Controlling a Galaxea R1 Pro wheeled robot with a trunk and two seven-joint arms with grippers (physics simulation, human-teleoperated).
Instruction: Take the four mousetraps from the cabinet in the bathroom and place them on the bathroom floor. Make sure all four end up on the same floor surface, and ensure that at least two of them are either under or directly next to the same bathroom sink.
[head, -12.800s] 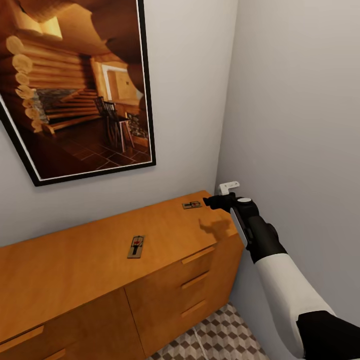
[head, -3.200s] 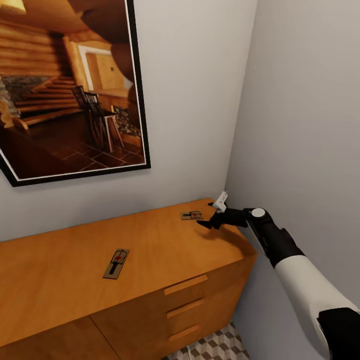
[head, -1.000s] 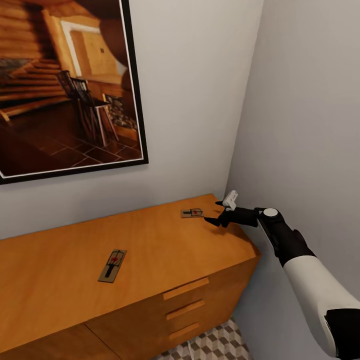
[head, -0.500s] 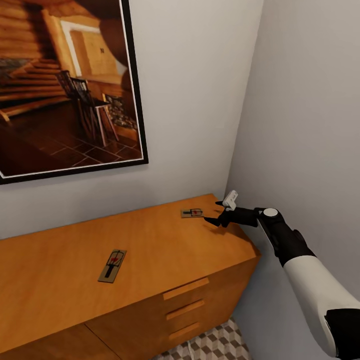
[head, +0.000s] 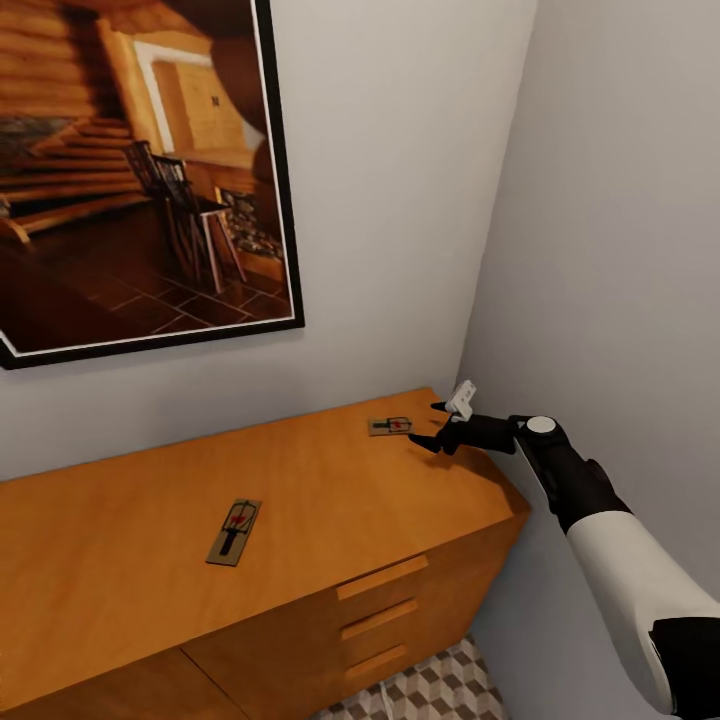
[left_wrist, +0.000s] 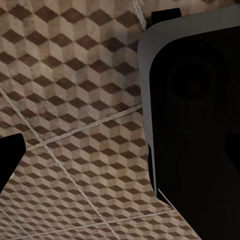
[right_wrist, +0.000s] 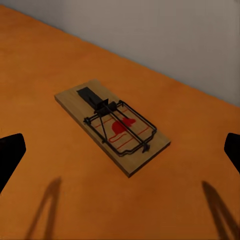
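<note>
Two mousetraps lie on top of the orange-brown cabinet (head: 330, 500). One mousetrap (head: 390, 426) is near the far right corner, the other mousetrap (head: 234, 531) further left. My right gripper (head: 427, 424) hovers open just right of the far trap, its fingers pointing at it. In the right wrist view that trap (right_wrist: 112, 125) lies flat between the spread fingertips (right_wrist: 10, 152), untouched. The left wrist view looks down on the cube-patterned bathroom floor (left_wrist: 75, 110), with one left fingertip (left_wrist: 10, 155) at the picture's edge. The sink is out of view.
A large framed picture (head: 130, 170) hangs on the wall behind the cabinet. A grey side wall (head: 620, 250) stands close against my right arm. Drawers with bar handles (head: 382, 577) face me, with a patch of floor (head: 420, 690) below. A dark robot part (left_wrist: 195, 115) shows over the floor.
The whole head view has shifted slightly, so the camera moved. My right gripper stays open in the same spot beside the far trap. Neither trap has moved.
</note>
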